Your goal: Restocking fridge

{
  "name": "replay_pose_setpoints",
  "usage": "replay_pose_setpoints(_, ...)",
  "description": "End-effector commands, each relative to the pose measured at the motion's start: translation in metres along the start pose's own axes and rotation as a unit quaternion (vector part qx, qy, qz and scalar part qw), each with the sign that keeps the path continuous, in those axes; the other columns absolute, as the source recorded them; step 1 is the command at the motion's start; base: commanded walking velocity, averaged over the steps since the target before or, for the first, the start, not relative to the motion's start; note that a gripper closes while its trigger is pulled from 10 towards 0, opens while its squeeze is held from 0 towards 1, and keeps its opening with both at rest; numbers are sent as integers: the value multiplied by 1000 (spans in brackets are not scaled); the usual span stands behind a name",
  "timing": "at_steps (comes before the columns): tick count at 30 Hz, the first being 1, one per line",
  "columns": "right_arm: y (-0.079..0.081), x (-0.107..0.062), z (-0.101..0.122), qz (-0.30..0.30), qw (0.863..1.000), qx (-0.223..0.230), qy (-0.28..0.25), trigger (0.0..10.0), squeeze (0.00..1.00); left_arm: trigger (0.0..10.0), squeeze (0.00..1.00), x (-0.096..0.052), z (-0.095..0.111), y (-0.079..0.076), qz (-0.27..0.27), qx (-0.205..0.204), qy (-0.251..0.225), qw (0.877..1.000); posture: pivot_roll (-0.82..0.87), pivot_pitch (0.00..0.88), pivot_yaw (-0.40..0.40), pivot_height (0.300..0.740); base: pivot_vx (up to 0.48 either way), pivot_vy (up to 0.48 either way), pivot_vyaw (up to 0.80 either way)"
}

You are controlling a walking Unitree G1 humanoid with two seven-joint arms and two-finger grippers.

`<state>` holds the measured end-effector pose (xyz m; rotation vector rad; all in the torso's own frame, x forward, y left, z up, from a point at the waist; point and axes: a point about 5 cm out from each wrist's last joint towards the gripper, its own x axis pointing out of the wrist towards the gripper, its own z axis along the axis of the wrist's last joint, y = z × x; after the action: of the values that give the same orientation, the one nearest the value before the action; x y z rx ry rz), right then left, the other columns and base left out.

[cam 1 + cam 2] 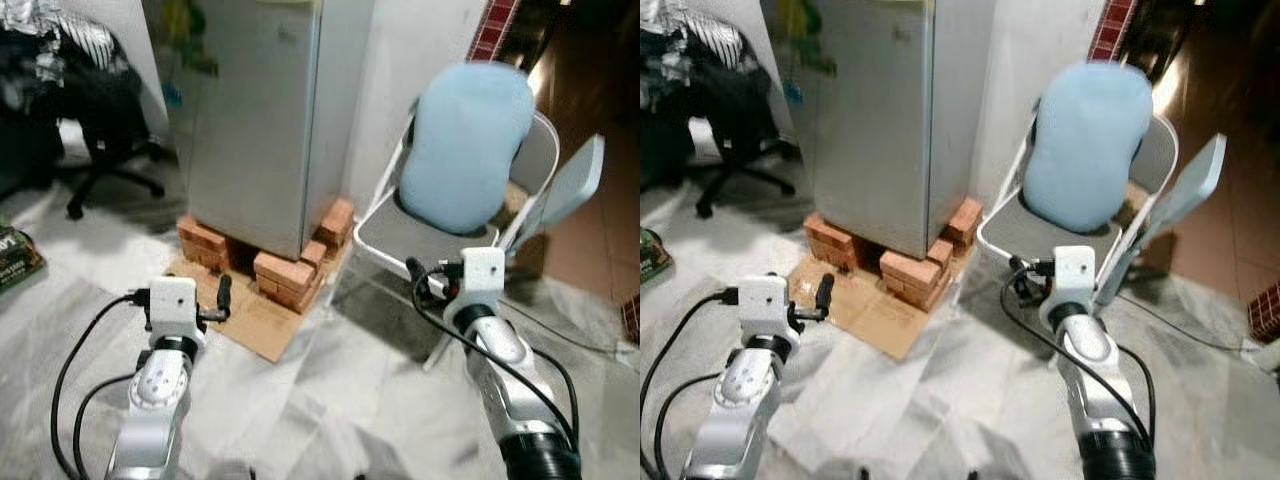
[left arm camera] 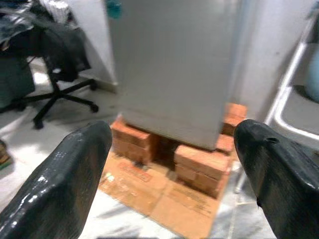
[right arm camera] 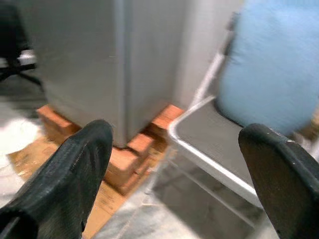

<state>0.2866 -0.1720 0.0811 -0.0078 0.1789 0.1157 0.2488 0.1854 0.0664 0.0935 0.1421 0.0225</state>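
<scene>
Left eye view takes in a pale marble-patterned tiled floor (image 1: pixel 330 400), and at the far left a black swivel office chair (image 1: pixel 95 130) with dark and striped clothes heaped on it. Nearer the robot on that side, the left gripper (image 1: pixel 224 296) is held out well above the floor, over the near edge of a flat brown cardboard sheet (image 1: pixel 265 320). Its 2 black fingers (image 2: pixel 60 184) stand wide apart in the left wrist view, with nothing between them.

Just beyond the cardboard, the tall grey metal fridge (image 1: pixel 255 110) stands with its door closed, raised on stacks of red clay bricks (image 1: pixel 285 275) set under its corners; the bricks rest on the cardboard. A white wall (image 1: pixel 420 50) runs behind and to the right of the fridge.

Right of the fridge and close beside the bricks is a white-framed folding chair with a grey seat (image 1: pixel 420 235). A large light-blue cushion (image 1: pixel 465 145) leans upright against its backrest. The right gripper (image 1: pixel 418 272) is held out near the front edge of that seat; its 2 fingers (image 3: pixel 65 169) are also spread wide and hold nothing. A pale flat panel stands up at the right side of the chair, in front of brown floor tiles at the far right.
</scene>
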Motion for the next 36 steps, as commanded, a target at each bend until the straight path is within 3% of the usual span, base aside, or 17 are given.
replay_pose_setpoints(1,8,2,11,23,999,-9,-26,10000,0,10000,0,0,0,5,10,1,2,1000,26,0,-66,716,0,480,0)
replay_pose_setpoints(16,4,4,7,9,1000,10,-9,10000,0,10000,0,0,0,4,8,-5,4,1000,21,0,-69,716,0,480,-63)
replay_pose_setpoints(36,3,6,6,13,1000,12,-4,10000,0,10000,0,1,-1,6,21,-14,8,1000,26,0,-76,716,0,480,-800)
